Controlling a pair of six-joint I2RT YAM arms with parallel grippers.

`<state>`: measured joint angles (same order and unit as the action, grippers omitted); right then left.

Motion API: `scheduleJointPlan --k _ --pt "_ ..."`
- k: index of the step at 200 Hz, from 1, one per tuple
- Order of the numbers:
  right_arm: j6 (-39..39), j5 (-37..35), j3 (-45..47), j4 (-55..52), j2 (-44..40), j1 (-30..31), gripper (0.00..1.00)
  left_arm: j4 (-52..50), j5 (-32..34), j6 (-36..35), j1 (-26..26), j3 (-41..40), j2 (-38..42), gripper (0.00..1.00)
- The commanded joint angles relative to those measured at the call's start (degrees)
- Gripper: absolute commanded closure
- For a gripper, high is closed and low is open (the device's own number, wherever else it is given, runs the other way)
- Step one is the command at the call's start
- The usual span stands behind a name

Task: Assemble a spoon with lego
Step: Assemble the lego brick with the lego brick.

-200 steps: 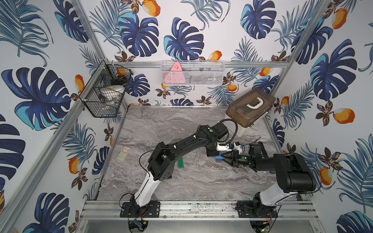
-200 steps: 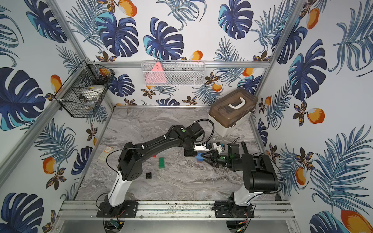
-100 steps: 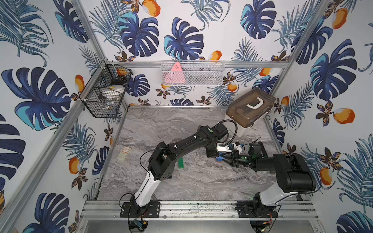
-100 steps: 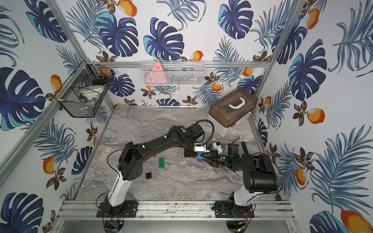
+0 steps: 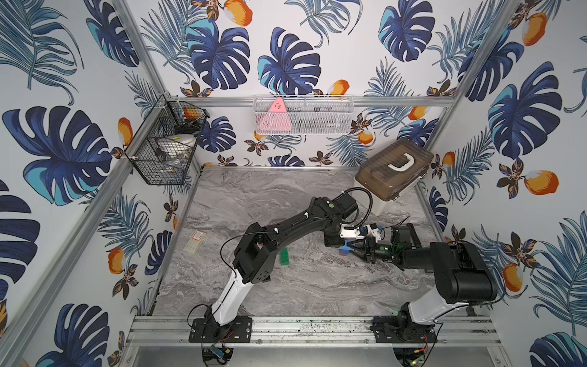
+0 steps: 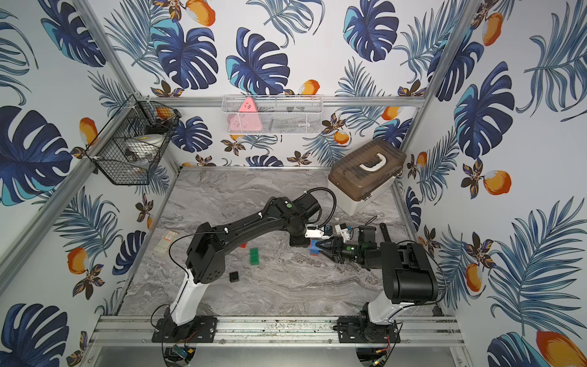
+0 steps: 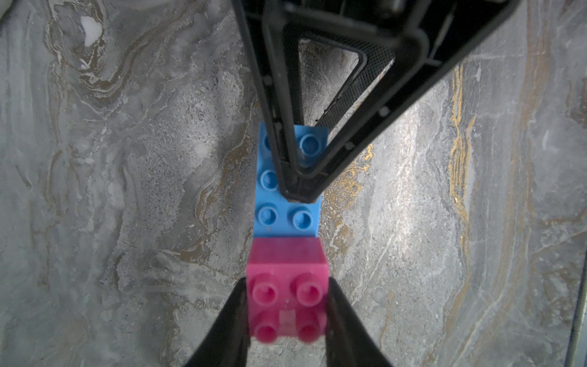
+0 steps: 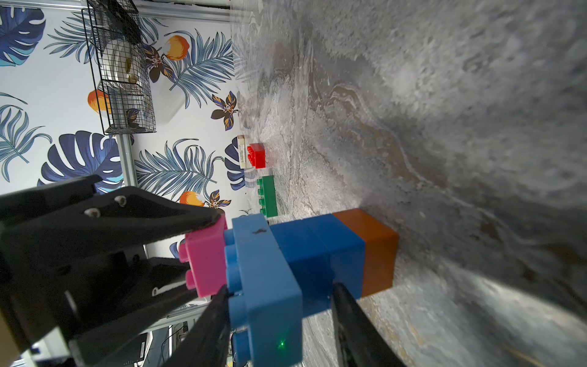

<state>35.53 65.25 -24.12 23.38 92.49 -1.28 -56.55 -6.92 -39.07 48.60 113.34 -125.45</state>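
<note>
In both top views the spoon (image 6: 314,249) stands right of centre on the bench (image 6: 286,295), one green brick (image 6: 254,256), one black brick (image 6: 234,276) and one red brick (image 6: 243,245) loose to its left. The left wrist view shows the left claw (image 7: 287,282) clamped on the one pink brick (image 7: 286,305) atop the one light blue brick (image 7: 286,219). In the right wrist view the right claw (image 8: 279,289) sits part open around its overhang, above two blue bricks (image 8: 317,254) and one orange brick (image 8: 378,251), so a hard push may topple the unclamped stem.
</note>
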Motion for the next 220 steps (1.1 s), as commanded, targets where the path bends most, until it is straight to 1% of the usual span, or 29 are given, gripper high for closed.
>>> scheduleJointPlan --k 1,34,59,110,131,155,179,198,220 --pt "-0.3 -2.4 0.0 -2.9 0.1 0.0 0.49 -3.8 -1.6 -2.3 -0.1 0.5 -1.2 0.81" --pt "-0.5 -2.4 -0.1 -3.2 0.1 0.1 0.49 -6.4 -1.9 -2.9 0.0 3.1 -3.4 0.80" --pt "-0.6 -2.4 -0.1 -3.2 0.2 0.1 0.50 -8.0 -0.3 -3.4 0.1 4.9 -4.8 0.81" --pt "-0.7 -2.4 -0.1 -3.4 0.1 0.1 0.50 -7.4 3.8 -4.7 0.7 5.3 -2.4 0.81" --pt "-0.6 -2.5 -0.1 -3.4 0.2 0.1 0.50 -7.8 5.7 -5.1 1.2 6.0 -2.5 0.82" --pt "-0.7 -2.5 -0.1 -3.5 0.0 0.1 0.50 -8.4 5.4 -5.0 1.3 7.1 -3.5 0.82" --pt "-0.8 -2.5 -0.1 -3.8 -0.2 0.2 0.50 -9.6 3.4 -5.1 1.3 8.2 -4.6 0.82" --pt "-0.8 -2.5 -0.1 -3.7 -0.1 0.2 0.50 -11.8 1.7 -5.0 1.0 11.1 -6.8 0.84" --pt "-0.9 -2.5 -0.1 -3.9 -0.3 0.3 0.50 -13.3 1.7 -4.7 1.0 14.0 -8.6 0.84"
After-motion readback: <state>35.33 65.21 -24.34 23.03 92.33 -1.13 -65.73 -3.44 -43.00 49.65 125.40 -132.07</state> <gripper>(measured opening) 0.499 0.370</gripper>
